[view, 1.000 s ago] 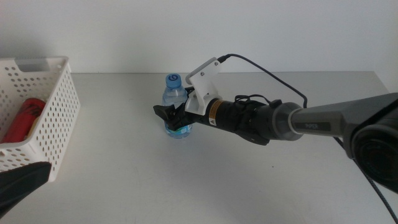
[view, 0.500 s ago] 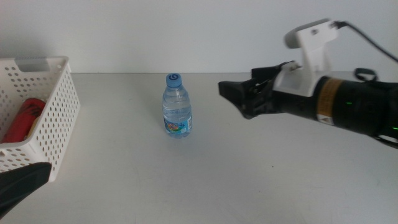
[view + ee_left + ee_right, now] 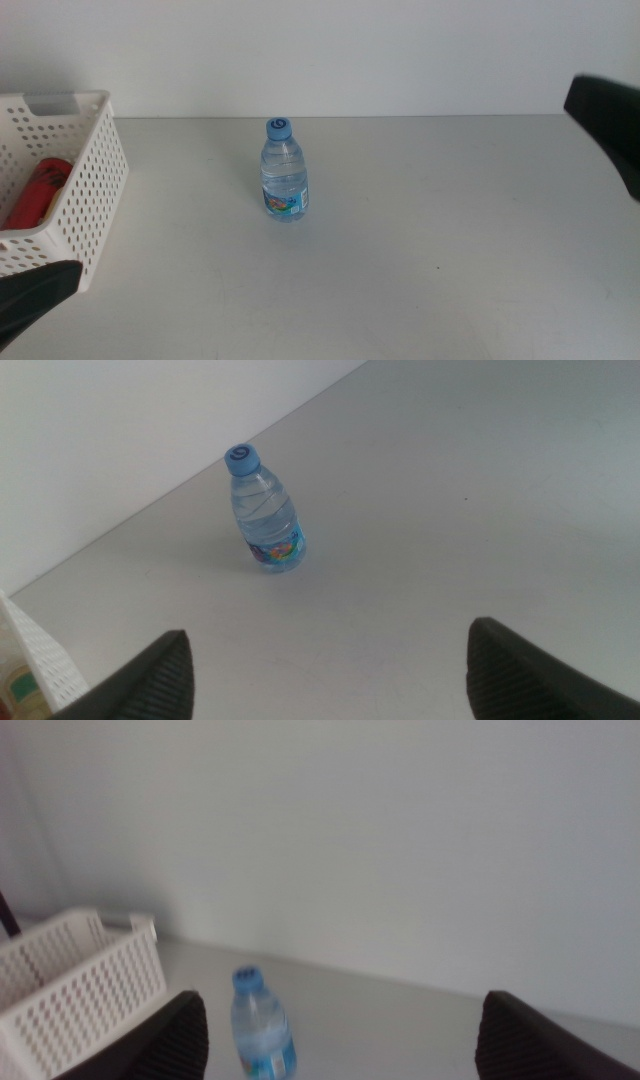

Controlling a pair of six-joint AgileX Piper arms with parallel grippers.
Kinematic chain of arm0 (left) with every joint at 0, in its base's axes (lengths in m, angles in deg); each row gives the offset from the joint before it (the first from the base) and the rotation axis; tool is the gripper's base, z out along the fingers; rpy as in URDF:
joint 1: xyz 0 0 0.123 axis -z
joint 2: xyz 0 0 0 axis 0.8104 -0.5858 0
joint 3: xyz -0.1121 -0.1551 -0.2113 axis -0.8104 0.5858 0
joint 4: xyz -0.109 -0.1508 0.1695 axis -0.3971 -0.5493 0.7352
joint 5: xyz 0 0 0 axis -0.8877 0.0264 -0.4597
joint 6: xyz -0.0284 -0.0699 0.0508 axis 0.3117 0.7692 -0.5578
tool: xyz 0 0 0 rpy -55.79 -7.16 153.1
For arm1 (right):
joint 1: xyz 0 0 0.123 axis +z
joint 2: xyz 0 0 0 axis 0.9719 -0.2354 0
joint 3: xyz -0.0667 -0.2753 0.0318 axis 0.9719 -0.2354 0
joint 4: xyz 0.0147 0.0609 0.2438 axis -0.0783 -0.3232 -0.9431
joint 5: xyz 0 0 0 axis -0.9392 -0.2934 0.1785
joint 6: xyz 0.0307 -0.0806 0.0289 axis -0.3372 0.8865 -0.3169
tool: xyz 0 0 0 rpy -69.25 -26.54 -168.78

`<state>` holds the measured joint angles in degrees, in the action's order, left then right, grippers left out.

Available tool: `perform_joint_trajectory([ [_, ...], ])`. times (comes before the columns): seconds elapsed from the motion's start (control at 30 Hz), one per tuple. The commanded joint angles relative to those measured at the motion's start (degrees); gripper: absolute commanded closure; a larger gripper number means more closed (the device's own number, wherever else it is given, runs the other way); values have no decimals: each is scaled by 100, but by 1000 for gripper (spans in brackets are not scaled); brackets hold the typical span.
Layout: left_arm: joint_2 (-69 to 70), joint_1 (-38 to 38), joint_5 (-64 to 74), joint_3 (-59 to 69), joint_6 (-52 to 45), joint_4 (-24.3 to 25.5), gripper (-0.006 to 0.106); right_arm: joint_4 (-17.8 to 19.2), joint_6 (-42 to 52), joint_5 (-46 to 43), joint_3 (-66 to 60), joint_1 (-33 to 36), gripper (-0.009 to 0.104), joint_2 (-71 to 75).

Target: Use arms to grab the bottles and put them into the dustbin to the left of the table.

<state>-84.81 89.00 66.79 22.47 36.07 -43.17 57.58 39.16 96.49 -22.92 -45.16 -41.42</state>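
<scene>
A small clear water bottle [image 3: 285, 172] with a blue cap stands upright on the grey table [image 3: 420, 240], alone and touched by nothing. It also shows in the left wrist view as the bottle [image 3: 266, 510] and in the right wrist view as the bottle [image 3: 263, 1036]. The white perforated dustbin [image 3: 75, 190] sits at the left with a red can [image 3: 38, 190] lying inside. My left gripper [image 3: 330, 680] waits open near the table's front left corner. My right gripper [image 3: 345, 1055] is open, raised and far to the right of the bottle; only a dark piece of the right arm [image 3: 608, 115] shows in the middle view.
The dustbin's corner [image 3: 35, 660] lies close to the left gripper, and the dustbin [image 3: 75, 985] shows in the right wrist view too. A white wall runs behind the table's back edge. Bare tabletop surrounds the bottle on all sides.
The right gripper let go of the water bottle and pulled back to the right and upward, almost out of the middle view. The bottle stayed standing in place.
</scene>
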Motion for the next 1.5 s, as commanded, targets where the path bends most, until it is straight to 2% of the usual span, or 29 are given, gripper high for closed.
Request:
perform_joint_trajectory([
  [0.0, -54, -8, -381, -137, 47, -2, 7, -1597, 2183, 860, 356, 226, 24, 173],
  [0.07, -54, -8, -381, -137, 47, -2, 7, -2605, 3247, 1475, 556, 263, 24, 215],
  [0.1, -54, -8, -381, -137, 47, -2, 7, -2847, 3583, 1722, 678, 257, 25, 220],
  [0.13, -54, -8, -381, -137, 47, -2, 7, -2928, 3734, 1895, 759, 251, 25, 214],
  [0.33, -54, -8, -381, -137, 47, -2, 7, -2630, 3590, 2034, 830, 251, 25, 207],
  [0.7, -54, -8, -381, -137, 47, -2, 7, -2613, 3595, 2042, 742, 251, 25, 207],
  [0.8, -54, -8, -853, -137, 51, 262, 7, -2613, 3595, 2042, 742, 251, 25, 207],
  [0.93, -177, -8, -1288, -126, 577, 329, 7, -2613, 3595, 2042, 742, 251, 25, 207],
  [1.13, -976, -8, -2363, -146, 1726, 1300, 7, -2613, 3595, 2042, 742, 251, 25, 207],
  [1.23, -1409, -15, -3042, -153, 2593, 2053, 7, -2613, 3595, 2042, 742, 251, 25, 207],
  [1.33, -1832, -82, -3630, -153, 3595, 3122, 7, -2613, 3595, 2042, 742, 251, 25, 207],
  [1.47, -2361, -383, -3978, -153, 4794, 3954, 7, -2613, 3595, 2042, 742, 251, 25, 207],
])
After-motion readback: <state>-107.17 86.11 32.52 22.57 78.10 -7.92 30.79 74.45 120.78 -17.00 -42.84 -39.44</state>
